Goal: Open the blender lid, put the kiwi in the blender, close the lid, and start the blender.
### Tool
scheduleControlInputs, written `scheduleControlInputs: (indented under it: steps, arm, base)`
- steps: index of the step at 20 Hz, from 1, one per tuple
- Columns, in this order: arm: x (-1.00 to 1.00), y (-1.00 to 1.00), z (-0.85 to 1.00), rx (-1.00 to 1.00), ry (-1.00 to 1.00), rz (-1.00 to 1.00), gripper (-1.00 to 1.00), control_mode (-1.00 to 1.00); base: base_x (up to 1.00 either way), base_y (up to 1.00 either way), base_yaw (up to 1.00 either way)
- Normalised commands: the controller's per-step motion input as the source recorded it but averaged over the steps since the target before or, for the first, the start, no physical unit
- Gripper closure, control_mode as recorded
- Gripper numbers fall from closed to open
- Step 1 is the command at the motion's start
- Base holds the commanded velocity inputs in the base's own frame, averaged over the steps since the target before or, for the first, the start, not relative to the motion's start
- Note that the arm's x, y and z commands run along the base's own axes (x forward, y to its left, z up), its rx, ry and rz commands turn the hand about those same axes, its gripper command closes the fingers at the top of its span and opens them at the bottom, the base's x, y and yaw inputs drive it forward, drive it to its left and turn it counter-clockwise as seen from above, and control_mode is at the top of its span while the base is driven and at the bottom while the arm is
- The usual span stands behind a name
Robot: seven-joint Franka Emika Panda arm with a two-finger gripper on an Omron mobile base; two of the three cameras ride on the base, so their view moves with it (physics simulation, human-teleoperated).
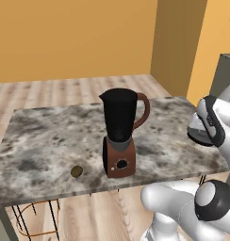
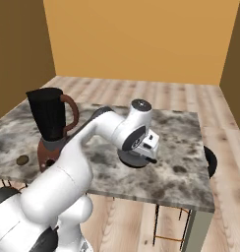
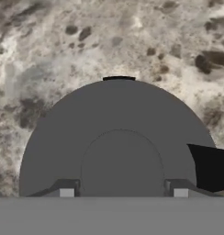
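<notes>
The blender [image 1: 119, 134] stands near the counter's front edge, its black jar open at the top, with the dial on its base facing me; it also appears at the left as the blender [image 2: 50, 123]. The kiwi [image 1: 77, 171] lies on the counter just left of the base, and it shows as the kiwi [image 2: 22, 160] too. Well to the right of the blender, my gripper [image 2: 137, 153] is shut on the blender lid [image 2: 132, 160], holding it flat and low over the counter. In the hand view the fingertips [image 3: 66, 191] flank the raised knob of the blender lid [image 3: 118, 114].
The marble counter [image 1: 41, 136] ends close in front of the blender and the kiwi. A wire stool [image 1: 36, 216] stands under its left end and a black stool seat [image 2: 209, 162] beside its right end. Orange walls rise behind.
</notes>
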Motion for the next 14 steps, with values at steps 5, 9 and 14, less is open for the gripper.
scheduleControlInputs:
  steps: [5,9,14]
  arm:
    - [0.38,-0.02,-0.57,0.00,0.17,0.00,1.00,-1.00]
    - [0.18,-0.01,-0.32,0.00,0.03,0.00,1.00,-1.00]
    - [0.25,0.00,-0.19,0.00,0.01,0.00,1.00,-1.00]
  base:
    - [0.00,0.00,0.00]
    - [0.00,0.00,0.00]
    - [0.00,0.00,0.00]
